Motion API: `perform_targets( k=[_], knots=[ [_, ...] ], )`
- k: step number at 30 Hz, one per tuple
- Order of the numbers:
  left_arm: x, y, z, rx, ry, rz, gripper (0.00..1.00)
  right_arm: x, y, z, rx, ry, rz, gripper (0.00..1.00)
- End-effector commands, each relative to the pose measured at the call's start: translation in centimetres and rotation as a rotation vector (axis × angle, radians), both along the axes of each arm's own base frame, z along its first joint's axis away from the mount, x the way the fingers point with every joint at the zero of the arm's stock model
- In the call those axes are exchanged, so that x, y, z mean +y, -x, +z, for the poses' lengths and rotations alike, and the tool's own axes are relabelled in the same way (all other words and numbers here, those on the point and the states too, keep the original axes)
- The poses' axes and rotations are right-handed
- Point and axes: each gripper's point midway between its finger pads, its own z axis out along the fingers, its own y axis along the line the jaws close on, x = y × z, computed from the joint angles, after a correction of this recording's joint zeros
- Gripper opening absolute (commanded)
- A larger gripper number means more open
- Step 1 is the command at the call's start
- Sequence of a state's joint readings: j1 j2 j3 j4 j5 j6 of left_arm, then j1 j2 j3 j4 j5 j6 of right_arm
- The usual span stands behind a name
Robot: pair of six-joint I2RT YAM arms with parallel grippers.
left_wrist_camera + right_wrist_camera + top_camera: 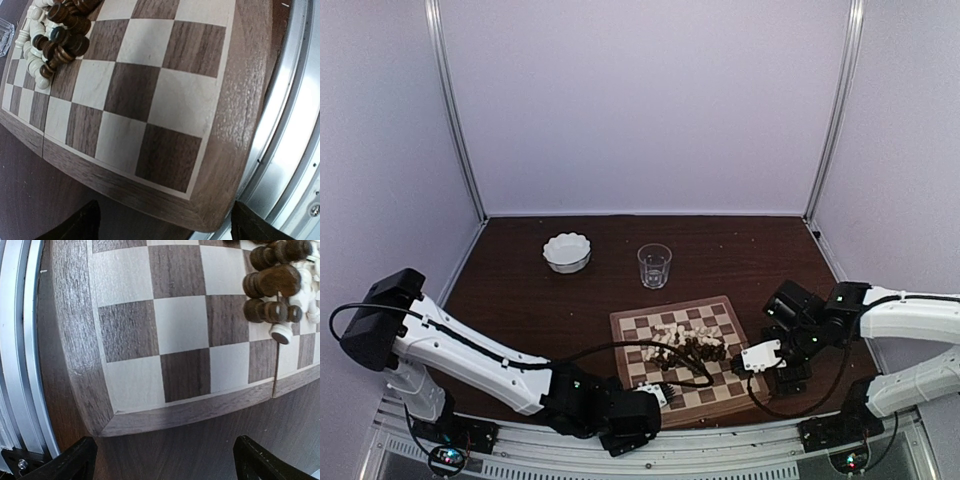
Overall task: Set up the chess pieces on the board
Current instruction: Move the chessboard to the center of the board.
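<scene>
Top external view: the chess pieces [686, 346] lie tumbled in one mixed heap, dark and cream together, at the middle of the board [725, 386]. The left hand [663, 393] hovers at the board's near left corner, its fingers [75, 225] spread wide and holding nothing. The right hand [761, 357] sits at the board's right edge, fingers [260, 462] equally wide and empty. Beyond the board's far side, on the worktop [520, 300], stand a white scalloped bowl [567, 252] and a clear glass [654, 265].
</scene>
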State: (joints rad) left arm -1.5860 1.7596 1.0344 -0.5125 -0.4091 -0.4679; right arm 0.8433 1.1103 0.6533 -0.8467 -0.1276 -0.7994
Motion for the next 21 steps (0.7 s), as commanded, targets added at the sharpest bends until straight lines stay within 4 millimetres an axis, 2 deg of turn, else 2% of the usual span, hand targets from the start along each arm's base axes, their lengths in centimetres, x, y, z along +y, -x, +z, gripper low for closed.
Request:
perform_targets(
  k=[1, 5, 9, 13, 18, 21],
  knots=[
    [-0.5, -1.0, 0.0, -0.049, 0.002, 0.064, 0.91, 0.6, -0.4, -1.3, -0.021, 0.015, 0.008, 0.99],
    [0.3, -2.0, 0.1, -0.088, -0.024, 0.112, 0.91, 0.6, -0.9, -2.1, -0.037, 0.041, 0.008, 0.99],
    [1.2, -3.4, -0.1, -0.067, -0.012, 0.169, 0.91, 0.8, -3.1, -2.3, -0.122, 0.054, -0.038, 1.0],
    [2.1, -5.3, 0.1, -0.037, 0.013, 0.229, 0.91, 2.1, -4.4, -2.3, -0.15, 0.017, -0.064, 0.99],
    [1.9, -6.3, 0.3, -0.028, 0.039, 0.215, 0.91, 2.6, -6.7, -2.8, -0.173, 0.042, -0.102, 1.0],
    [1.8, -6.7, 0.3, -0.038, 0.034, 0.213, 0.9, 3.1, -7.8, -2.4, -0.167, 0.022, -0.128, 1.0]
  ],
)
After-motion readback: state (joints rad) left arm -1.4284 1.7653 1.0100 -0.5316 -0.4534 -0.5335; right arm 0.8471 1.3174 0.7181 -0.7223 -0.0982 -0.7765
